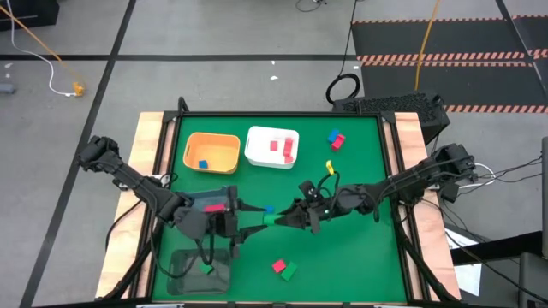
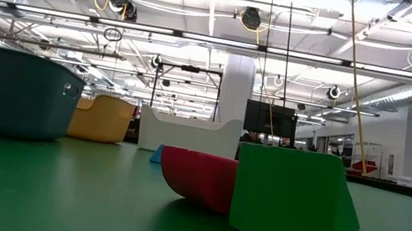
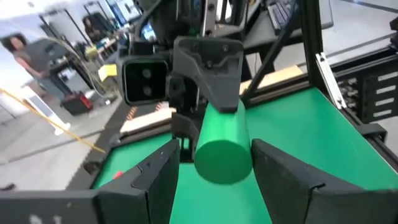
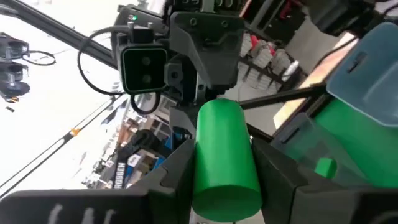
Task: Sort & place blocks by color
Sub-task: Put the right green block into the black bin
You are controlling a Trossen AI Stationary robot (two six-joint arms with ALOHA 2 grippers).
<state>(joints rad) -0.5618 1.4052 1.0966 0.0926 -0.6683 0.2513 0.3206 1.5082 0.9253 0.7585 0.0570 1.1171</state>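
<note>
A green cylinder (image 1: 270, 220) hangs level above the table's middle, between my two grippers. My right gripper (image 1: 284, 218) (image 4: 224, 146) is shut on its right end. My left gripper (image 1: 257, 222) (image 3: 214, 146) is open, with a finger on either side of the cylinder's left end (image 3: 224, 155). A gap shows beside one finger (image 3: 158, 180). Loose blocks lie on the green mat: a blue one (image 1: 269, 208), a blue and red pair (image 1: 335, 139), and a red one (image 1: 278, 266) beside a green one (image 1: 288, 272). My right gripper pinches the cylinder's right-hand end (image 4: 249, 155) between its two fingers (image 4: 277, 177). It comes level from the table's right, and the fingers lie along the cylinder. The cylinder is lifted clear of the mat and held level.
An orange bin (image 1: 212, 152) holds a blue block, and a white bin (image 1: 272, 147) holds red and pink ones. A grey bin (image 1: 201, 269) at the near left holds a green block (image 4: 324, 167). The low view shows the red block (image 2: 199, 178) and green block (image 2: 293, 199) close up.
</note>
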